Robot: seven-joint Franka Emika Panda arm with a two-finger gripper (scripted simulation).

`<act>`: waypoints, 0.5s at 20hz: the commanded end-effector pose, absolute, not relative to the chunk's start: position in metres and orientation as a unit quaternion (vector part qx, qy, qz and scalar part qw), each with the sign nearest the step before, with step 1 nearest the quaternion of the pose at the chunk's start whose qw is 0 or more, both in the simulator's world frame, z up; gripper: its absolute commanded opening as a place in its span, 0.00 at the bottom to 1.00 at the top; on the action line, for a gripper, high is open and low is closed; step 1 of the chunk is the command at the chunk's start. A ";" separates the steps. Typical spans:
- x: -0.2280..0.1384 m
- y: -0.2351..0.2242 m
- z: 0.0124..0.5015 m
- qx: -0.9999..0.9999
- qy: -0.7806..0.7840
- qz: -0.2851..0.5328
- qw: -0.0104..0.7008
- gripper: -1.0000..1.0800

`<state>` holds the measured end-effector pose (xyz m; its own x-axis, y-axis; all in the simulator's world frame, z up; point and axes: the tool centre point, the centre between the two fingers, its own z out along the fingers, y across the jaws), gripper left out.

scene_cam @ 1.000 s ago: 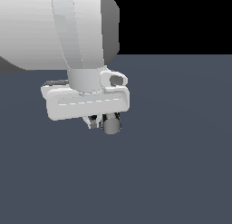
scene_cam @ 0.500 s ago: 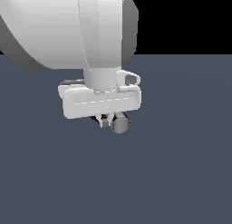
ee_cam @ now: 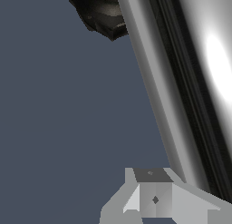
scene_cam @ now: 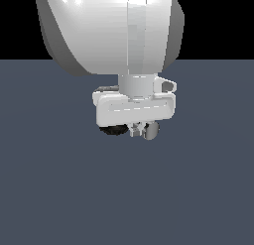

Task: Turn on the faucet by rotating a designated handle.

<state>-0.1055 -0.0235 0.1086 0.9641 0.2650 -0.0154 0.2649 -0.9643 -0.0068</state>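
Observation:
In the exterior view the faucet sits under my white gripper hand. Its black ribbed base (scene_cam: 113, 130) peeks out below the hand toward the exterior view's left. The flat round end of the grey handle (scene_cam: 150, 132) shows toward the right. My gripper (scene_cam: 137, 130) hangs between them, its fingers close together and holding nothing, right beside the handle's end. In the wrist view the handle (ee_cam: 181, 96) is a long shiny grey bar running past the fingertips (ee_cam: 154, 198), which lie against its side. The black base (ee_cam: 102, 12) is beyond it. The post is hidden.
A flat dark blue-grey floor (scene_cam: 59, 189) spreads all around the faucet. The big white arm link (scene_cam: 114, 30) fills the upper middle of the exterior view and hides what is behind it.
My arm and gripper have moved toward the exterior view's right. The handle's round end has swung the same way beside the fingers. The black base now shows under the hand's left.

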 end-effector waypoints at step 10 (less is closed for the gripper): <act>-0.077 -0.077 0.109 -0.991 -0.134 0.000 0.000 0.00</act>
<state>-0.0840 -0.0656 0.1083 0.9627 0.2706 -0.0075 0.2706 -0.9627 -0.0051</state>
